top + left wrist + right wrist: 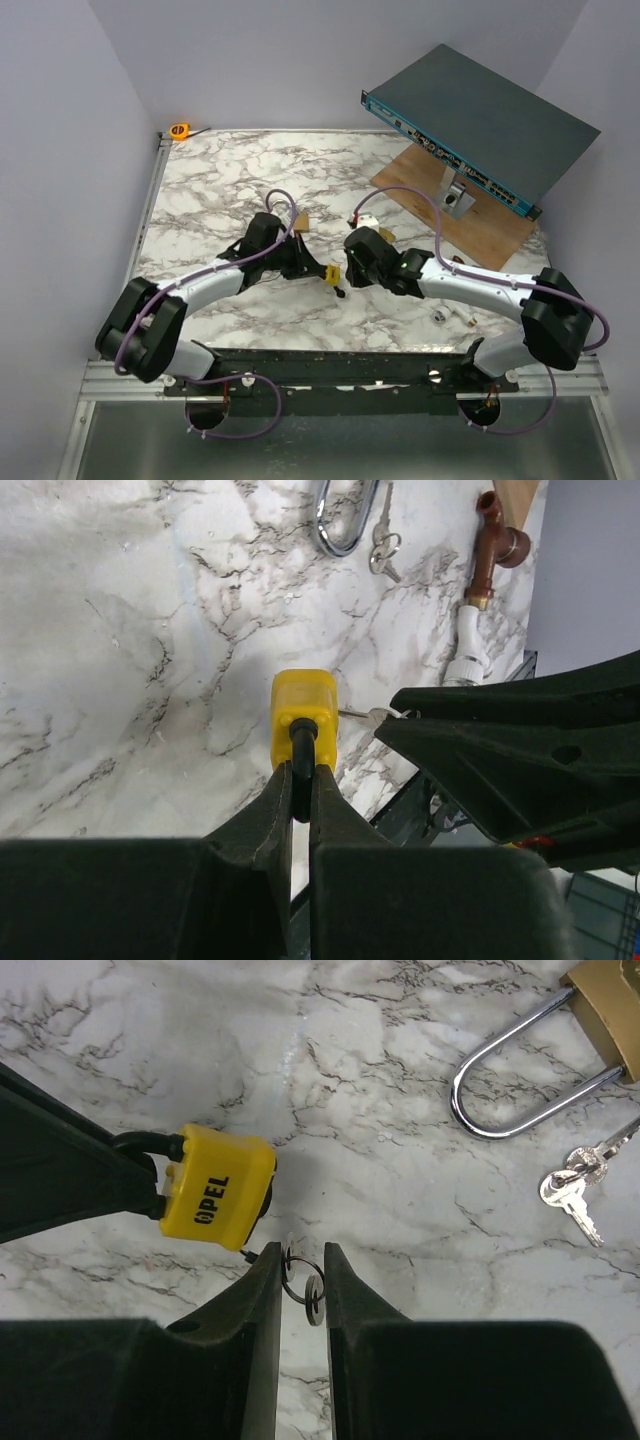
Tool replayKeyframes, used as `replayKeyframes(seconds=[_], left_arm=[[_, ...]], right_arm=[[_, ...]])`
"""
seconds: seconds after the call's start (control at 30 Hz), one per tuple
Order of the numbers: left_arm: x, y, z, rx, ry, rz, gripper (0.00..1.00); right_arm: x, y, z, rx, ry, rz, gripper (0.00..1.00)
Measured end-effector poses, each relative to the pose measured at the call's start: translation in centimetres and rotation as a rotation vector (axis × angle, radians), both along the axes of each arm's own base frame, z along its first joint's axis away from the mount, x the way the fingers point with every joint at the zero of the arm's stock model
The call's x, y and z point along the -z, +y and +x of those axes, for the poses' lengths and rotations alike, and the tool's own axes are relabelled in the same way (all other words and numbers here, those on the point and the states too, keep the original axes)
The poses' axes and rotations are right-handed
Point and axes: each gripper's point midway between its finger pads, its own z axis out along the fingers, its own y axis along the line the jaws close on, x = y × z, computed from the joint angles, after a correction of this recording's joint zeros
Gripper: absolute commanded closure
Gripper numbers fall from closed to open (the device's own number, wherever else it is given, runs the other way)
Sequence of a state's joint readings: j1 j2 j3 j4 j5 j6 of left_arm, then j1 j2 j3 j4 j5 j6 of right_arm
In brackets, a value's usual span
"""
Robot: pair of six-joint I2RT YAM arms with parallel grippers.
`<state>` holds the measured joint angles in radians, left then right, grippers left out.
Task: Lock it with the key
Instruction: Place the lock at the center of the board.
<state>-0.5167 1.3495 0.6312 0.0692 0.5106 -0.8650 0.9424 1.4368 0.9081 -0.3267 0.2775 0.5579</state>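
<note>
Top view: the left gripper [312, 268] and right gripper [345, 283] meet mid-table, with the yellow padlock [330, 276] between them where both can reach it.
Left wrist: the jaws are clamped tight on the padlock's black shackle, which steadies the body (its far end points toward the other arm).
Right wrist: the fingers are nearly closed, pinching the key [313, 1295] by its head and ring. The tip is at the padlock's lower corner; I cannot tell whether it is in the keyhole.
Brass padlock [610, 1010]: lies well apart, not involved.

Marble-patterned white tabletop [230, 180], plain pale lilac walls [300, 60], wooden board [500, 240] at far right
</note>
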Motion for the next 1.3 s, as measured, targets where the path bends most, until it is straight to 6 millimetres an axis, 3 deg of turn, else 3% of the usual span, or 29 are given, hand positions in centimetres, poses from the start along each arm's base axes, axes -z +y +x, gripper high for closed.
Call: replayKeyframes(seconds=[0.17,0.3,0.43,0.9,1.3], left_arm=[[2.9,-1.1,0.0,0.007,0.065,-0.009,1.00],[3.6,-1.6,0.2,0.004,0.080,-0.023,1.00],[4.2,-1.5,0.3,-0.002,0.090,-0.014,0.83],[5.7,-0.6,0.2,-0.016,0.114,0.070,0.61],[5.3,0.2,0.7,-0.033,0.092,0.136,0.55]], right_arm=[[2.3,0.0,0.0,0.015,0.032,-0.027,0.99],[3.6,0.2,0.1,0.022,0.049,-0.042,0.99],[4.4,0.3,0.1,0.031,0.061,-0.048,0.97],[4.7,0.3,0.2,0.048,0.066,-0.045,0.72],[4.4,0.3,0.3,0.048,0.060,-0.038,0.61]])
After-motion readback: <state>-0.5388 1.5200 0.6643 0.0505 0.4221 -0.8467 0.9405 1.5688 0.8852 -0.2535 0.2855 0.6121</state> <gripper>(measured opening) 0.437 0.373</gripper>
